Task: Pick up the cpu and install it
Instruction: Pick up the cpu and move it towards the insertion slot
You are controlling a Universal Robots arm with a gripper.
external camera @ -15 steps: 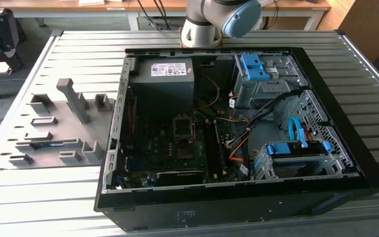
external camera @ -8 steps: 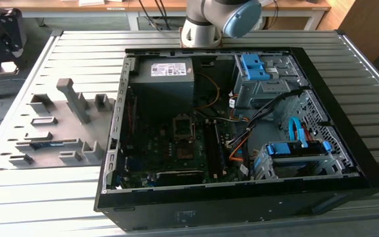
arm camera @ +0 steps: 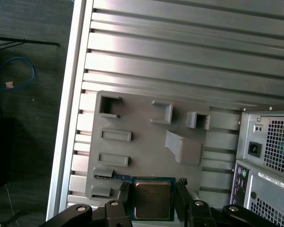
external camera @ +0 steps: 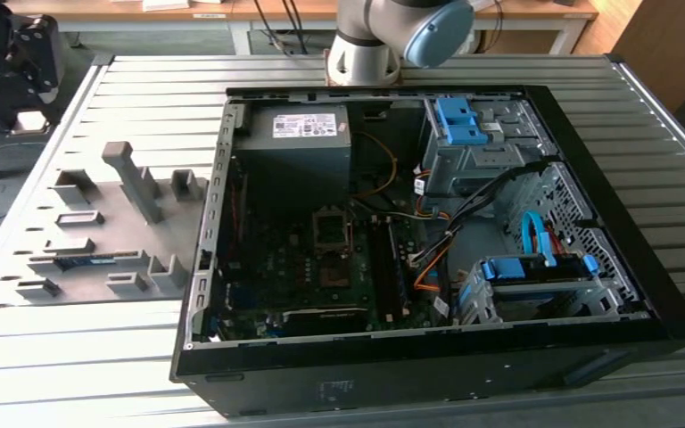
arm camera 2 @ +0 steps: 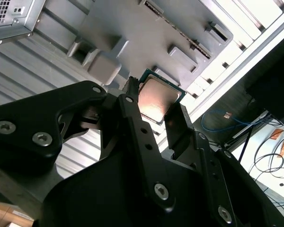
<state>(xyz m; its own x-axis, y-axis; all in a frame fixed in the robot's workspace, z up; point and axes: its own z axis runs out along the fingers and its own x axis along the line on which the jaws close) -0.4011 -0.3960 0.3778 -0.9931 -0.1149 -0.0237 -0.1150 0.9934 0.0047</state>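
One cpu (arm camera: pixel 154 198) is gripped between the two fingers (arm camera: pixel 124 195) of the single end effector (arm camera: pixel 154 189) (both wrist views give the same count). One slatted counter (external camera: pixel 81 357) carries one grey moulded tray (external camera: pixel 104 232) and one open computer case (external camera: pixel 438 374). The tray holds one blue-green memory stick (external camera: pixel 83 261). Inside the case are one power supply (external camera: pixel 301 143) and two blue drive brackets (external camera: pixel 459 120). One arm base (external camera: pixel 367 53) is mounted on the counter.

A ribbed silvery aluminium worktop (external camera: pixel 140 80) gleams in bright light, pale wooden desks (external camera: pixel 283 11) lined up behind it, a looped blue cable (arm camera: pixel 32 71) lying on the dark floor (arm camera: pixel 28 142).
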